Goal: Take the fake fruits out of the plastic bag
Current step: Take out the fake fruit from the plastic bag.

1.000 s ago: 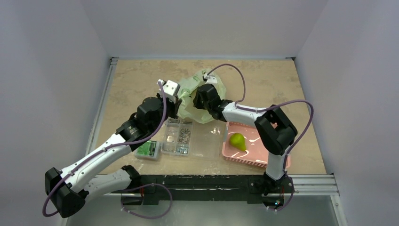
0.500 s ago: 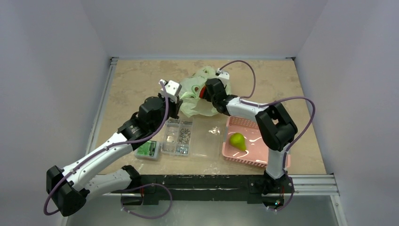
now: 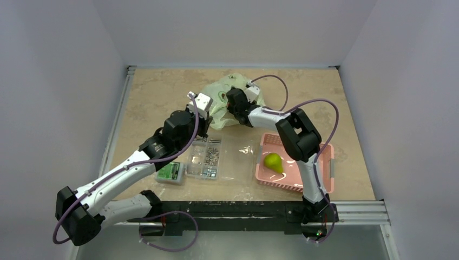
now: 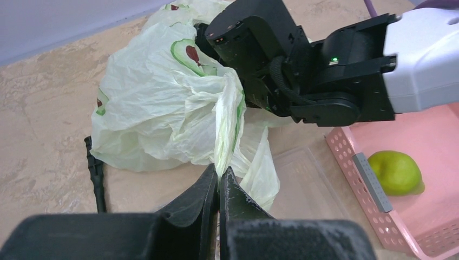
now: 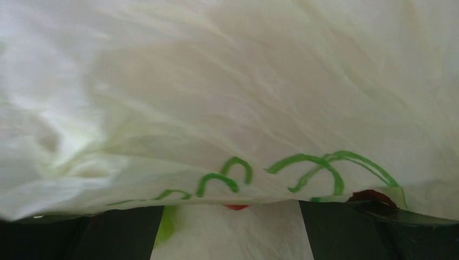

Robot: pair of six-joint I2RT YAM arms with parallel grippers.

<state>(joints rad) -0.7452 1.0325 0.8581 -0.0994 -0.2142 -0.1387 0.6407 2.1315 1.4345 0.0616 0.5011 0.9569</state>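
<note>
The pale yellow-green plastic bag [image 3: 221, 103] lies crumpled at the table's middle back. My left gripper [image 4: 219, 174] is shut on a twisted strip of the plastic bag [image 4: 157, 103] and holds it taut. My right gripper [image 3: 236, 101] is pushed into the bag from the right. In the right wrist view its dark fingers [image 5: 81, 238] stand wide apart, open, with bag film [image 5: 227, 97] draped over them. A red spot [image 5: 236, 206] and a green blur [image 5: 166, 225] show through the film. One fake fruit, a green pear [image 3: 273, 161], lies in the pink basket [image 3: 295, 187].
A clear compartmented box [image 3: 205, 157] with small parts and a small green box [image 3: 170, 171] sit in front of the bag, beside the left arm. A thin black strip [image 4: 96, 172] lies on the table left of the bag. The basket stands at front right.
My right gripper has opened wide and moved back and left, deeper into the bag. The bag bunched up and shifted toward the back. My left gripper stayed shut on the bag.
</note>
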